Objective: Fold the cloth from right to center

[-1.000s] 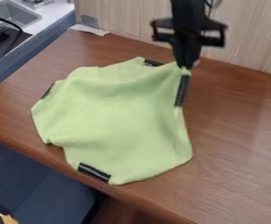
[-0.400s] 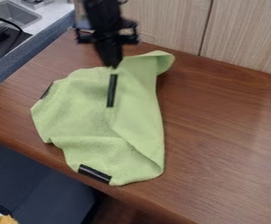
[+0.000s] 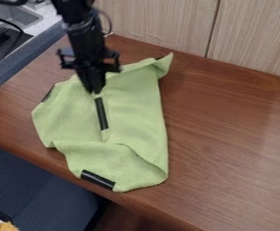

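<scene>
Right at the tips of the pincer (image 3: 95, 92), we see an edge of the green cloth (image 3: 135, 99) pinched, with the two fingers pressed together on it. The pincer points down over the upper left part of the cloth, and the black arm (image 3: 75, 25) rises from it to the top edge of the view. Just below the pincer, we find a black strip (image 3: 101, 113) on the folded-over part, running down the cloth's middle. To the right of the pincer, the cloth is doubled over, its upper corner sticking up and outward, and its right side runs down to a rounded fold near the bottom. Well below the pincer, we see a second black strip (image 3: 98, 179) at the cloth's lower edge, and level with the pincer, to its left, a third dark strip (image 3: 48, 93) at the rim. Around the cloth, we have the brown wooden surface (image 3: 227, 131). Behind the pincer and to its right stand pale wood panels (image 3: 251, 31). Up and to the left of the pincer, we make out a metal sink (image 3: 16, 14), and far below it to the left, a dark blue seat (image 3: 39, 185).
</scene>
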Robot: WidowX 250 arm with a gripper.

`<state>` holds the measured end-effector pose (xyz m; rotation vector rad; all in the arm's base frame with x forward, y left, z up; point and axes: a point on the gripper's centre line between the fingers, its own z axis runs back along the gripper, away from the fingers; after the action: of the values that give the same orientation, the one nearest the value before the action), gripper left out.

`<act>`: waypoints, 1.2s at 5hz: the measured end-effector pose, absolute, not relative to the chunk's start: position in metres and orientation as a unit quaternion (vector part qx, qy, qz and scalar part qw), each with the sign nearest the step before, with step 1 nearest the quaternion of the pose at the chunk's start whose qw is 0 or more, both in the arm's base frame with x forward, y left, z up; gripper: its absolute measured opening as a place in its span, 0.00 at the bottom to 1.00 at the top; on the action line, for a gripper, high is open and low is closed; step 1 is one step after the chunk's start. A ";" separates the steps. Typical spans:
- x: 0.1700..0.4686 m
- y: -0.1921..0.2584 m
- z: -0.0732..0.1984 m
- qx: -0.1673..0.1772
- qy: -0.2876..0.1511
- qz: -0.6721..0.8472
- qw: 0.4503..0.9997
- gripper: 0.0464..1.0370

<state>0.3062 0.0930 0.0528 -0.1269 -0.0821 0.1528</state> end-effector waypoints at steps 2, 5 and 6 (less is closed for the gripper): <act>0.292 0.096 0.050 -0.011 -0.035 0.077 0.996 0.74; 0.285 0.105 0.073 0.029 -0.065 0.086 0.994 0.96; 0.282 0.108 0.103 0.037 -0.106 0.090 0.990 0.96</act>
<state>0.2824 0.1081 0.1027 0.0749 -0.2137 0.1805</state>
